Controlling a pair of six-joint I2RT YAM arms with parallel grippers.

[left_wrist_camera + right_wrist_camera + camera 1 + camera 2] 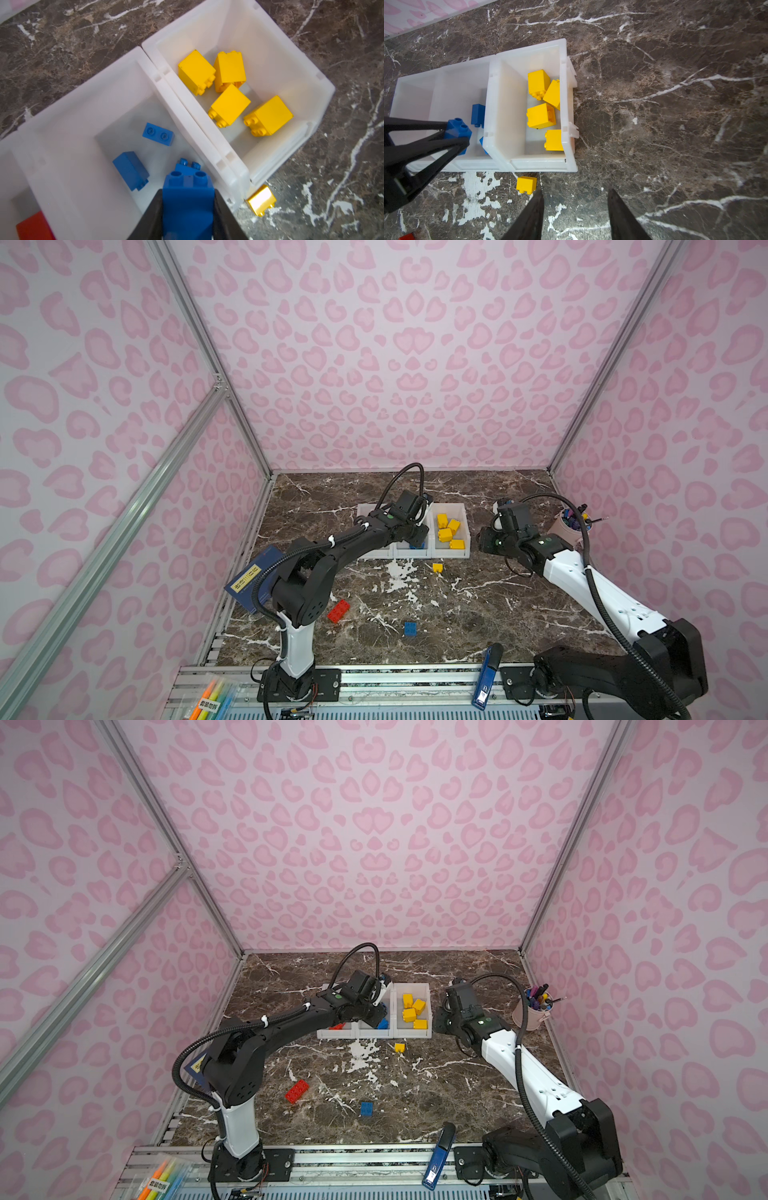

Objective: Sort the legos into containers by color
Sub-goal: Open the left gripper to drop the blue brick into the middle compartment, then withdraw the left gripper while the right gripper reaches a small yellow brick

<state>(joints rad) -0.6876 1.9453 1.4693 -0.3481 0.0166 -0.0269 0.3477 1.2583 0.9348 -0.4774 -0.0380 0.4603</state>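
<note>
My left gripper (188, 192) clamps a blue brick (187, 207) above the middle bin (83, 104). My right gripper (575, 192) hangs parted and empty over the brown, white-veined marble tabletop (478, 614). Pink leopard-spotted walls (415, 364) enclose it.

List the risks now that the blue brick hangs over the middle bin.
1. The blue plastic brick hangs in the left jaws close to the wall shared by the middle white plastic bin and the yellow-filled bin; released, it might tip across.
2. The loose yellow brick lies by the bins; the right jaws, reaching for it, might strike the left jaws.
</note>
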